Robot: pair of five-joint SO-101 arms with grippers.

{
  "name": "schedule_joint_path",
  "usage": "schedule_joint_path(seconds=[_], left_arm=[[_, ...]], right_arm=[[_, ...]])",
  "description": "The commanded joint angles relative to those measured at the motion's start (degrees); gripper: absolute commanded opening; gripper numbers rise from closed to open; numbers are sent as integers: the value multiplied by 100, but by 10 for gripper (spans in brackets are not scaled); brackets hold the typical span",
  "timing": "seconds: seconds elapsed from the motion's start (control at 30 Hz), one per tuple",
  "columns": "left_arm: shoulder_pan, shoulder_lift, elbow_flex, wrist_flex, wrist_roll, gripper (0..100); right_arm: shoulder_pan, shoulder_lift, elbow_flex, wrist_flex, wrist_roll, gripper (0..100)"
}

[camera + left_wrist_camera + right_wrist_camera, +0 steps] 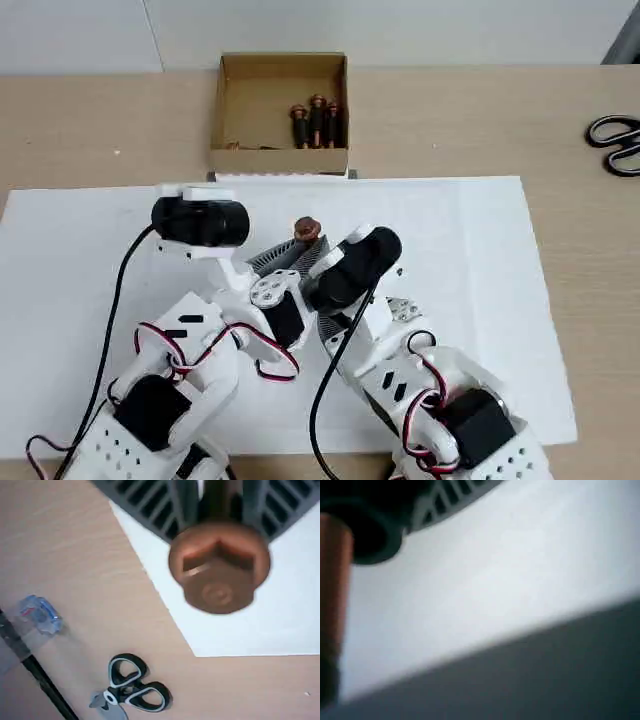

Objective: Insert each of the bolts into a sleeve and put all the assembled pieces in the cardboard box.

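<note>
— Your left gripper (220, 507) is clamped on the bolt (218, 570). Its ribbed dark fingers (145, 502) press the shank from both sides, just behind the head.

— What does the bolt look like?

— It is copper-brown, with a hexagonal head on a round flange and a faint round mark on its face. In your high view the head sits over the white sheet (450, 300), mid-table, where your two arms meet.

— And the right gripper (322, 265)?

— It lies close against the left one, at about its four o'clock. I cannot tell whether it grips anything, because the arm's own black housing covers it from above. Its wrist view gives you a copper shaft (332, 590), cut off at the edge, running into a dark collar (370, 535) too blurred to name.

— Farther out?

— At twelve o'clock from the bolt, the cardboard box (283, 160) stands on the table (100, 130), touching the sheet's far edge. Three assembled pieces (316, 122) lie side by side toward the box's five o'clock side. Their copper heads point at the far wall and dark sleeves cover their shanks. A copper-coloured bit at the seven o'clock corner is too small to identify. Between two and three o'clock, black-handled scissors (615, 143) lie on the bare wood, cut off by the frame edge.
</note>
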Motion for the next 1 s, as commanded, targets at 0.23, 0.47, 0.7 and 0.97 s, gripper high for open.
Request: schedule_joint_path(seconds=[0.23,0.47,0.7,0.97], left_arm=[[-88,-18,-593,176,-308,6],[-299,0,-488,387,-422,6],[-273,-35,-312,378,-404,6],[-264,-9,-312,378,-404,6]], right_arm=[[4,-101,-62,-277,53,3],[4,-101,-62,-382,88,3],[4,-57,-62,-673,88,3],[-4,-40,-44,-787,88,3]])
